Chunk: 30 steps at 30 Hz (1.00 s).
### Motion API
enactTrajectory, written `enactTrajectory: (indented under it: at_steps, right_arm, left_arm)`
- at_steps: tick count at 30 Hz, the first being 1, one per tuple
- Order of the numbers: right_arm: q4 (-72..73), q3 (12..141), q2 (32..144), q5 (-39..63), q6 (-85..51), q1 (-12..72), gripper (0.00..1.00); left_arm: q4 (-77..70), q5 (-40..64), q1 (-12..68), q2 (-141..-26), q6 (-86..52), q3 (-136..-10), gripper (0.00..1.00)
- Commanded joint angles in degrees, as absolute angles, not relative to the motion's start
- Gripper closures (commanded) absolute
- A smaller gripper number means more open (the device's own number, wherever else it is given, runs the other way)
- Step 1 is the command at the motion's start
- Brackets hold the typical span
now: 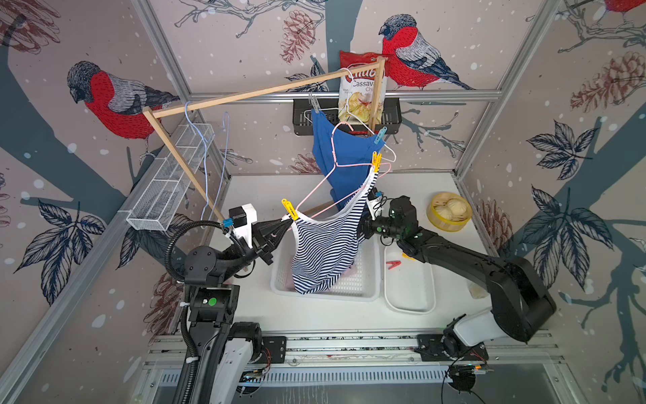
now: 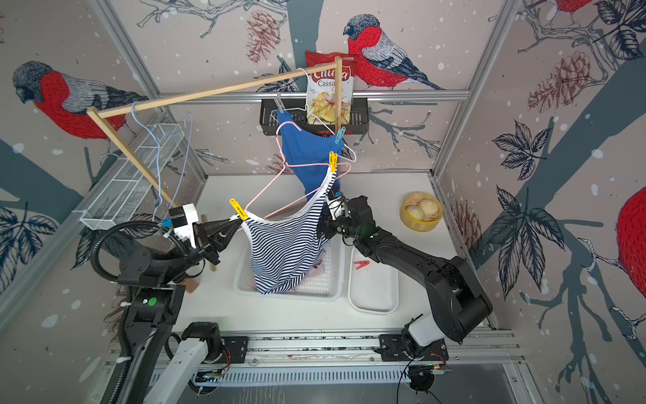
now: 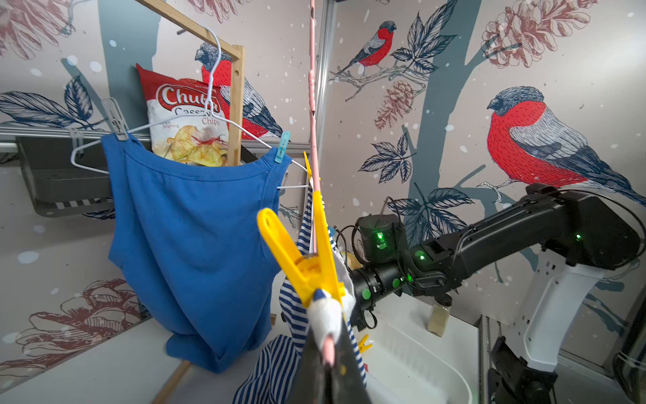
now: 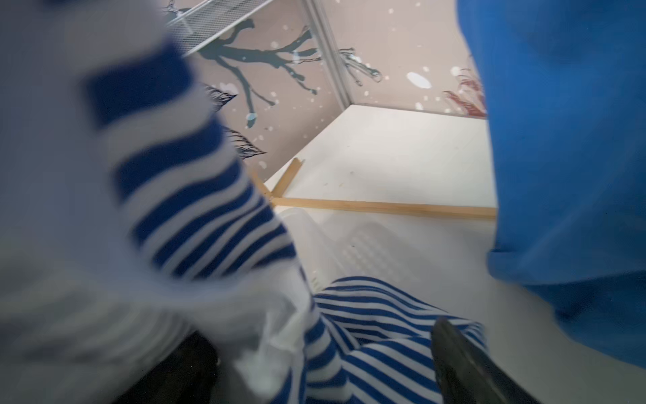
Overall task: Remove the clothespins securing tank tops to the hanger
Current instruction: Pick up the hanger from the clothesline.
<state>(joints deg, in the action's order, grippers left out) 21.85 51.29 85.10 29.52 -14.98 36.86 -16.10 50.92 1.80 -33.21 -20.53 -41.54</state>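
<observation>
The left gripper (image 1: 286, 222) is squeezed shut on the low end of the pink hanger (image 1: 353, 164), and a bit of white cloth edge is pinched in there too. Right by its tips sits a yellow clothespin (image 1: 290, 208), clipping the striped tank top (image 1: 325, 252) to that end of the hanger. A second yellow clothespin (image 1: 376, 160) clips the other strap at the far, higher end, so the hanger is tilted. The bottom of the striped top droops into the white basket (image 1: 349, 295) on the table, where a bit of pale pink cloth (image 2: 320, 269) lies too. The right gripper (image 4: 318, 337) is tucked in behind the striped top. In the right wrist view its fingers (image 4: 465, 360) stand wide apart, with striped cloth lying loose between them and nothing squeezed. Farther back, the blue tank top (image 1: 339, 157) hangs on a white hanger (image 3: 251, 137) from the wooden rack (image 1: 244, 94). A grey clothespin (image 1: 314, 104) holds one strap and a teal clothespin (image 1: 380, 136) holds the other. A red clothespin (image 1: 393, 264) lies loose in the white tray (image 1: 409, 290) beside the basket, and a third yellow clothespin (image 3: 363, 344) lies close by.
</observation>
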Motion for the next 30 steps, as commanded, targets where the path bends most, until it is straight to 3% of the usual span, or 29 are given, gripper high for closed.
enactTrajectory:
  at_steps: [1, 6, 13, 16, 20, 25, 30]
  right_arm:
    - [21.2, 52.0, 82.8, 35.1, -15.3, 39.6, 0.08]
    - [18.8, 53.1, 79.3, 35.2, -15.7, 45.8, 0.05]
    - [16.8, 50.8, 78.8, 39.5, -16.8, 47.4, 0.06]
    - [10.4, 51.3, 79.7, 35.1, -13.7, 46.8, 0.05]
    - [4.0, 49.0, 79.1, 29.7, -13.2, 40.7, 0.08]
    - [1.1, 42.6, 71.4, 29.2, -12.9, 28.4, 0.08]
    - [0.9, 42.1, 62.5, 30.5, -11.2, 21.4, 0.06]
  left_arm:
    - [-20.0, 45.9, 1.1, -34.0, -19.5, -43.8, 1.00]
    - [-17.5, 44.9, 0.8, -35.2, -16.8, -45.6, 1.00]
    - [-12.4, 42.8, 0.7, -34.5, -13.3, -45.9, 1.00]
    - [-12.4, 43.4, 0.7, -33.5, -13.3, -45.6, 1.00]
    - [-11.6, 44.1, 0.7, -31.7, -12.5, -45.0, 1.00]
    - [-13.1, 47.6, 0.7, -32.5, -14.2, -43.4, 1.00]
    - [-20.2, 53.9, 0.7, -35.4, -19.2, -41.5, 1.00]
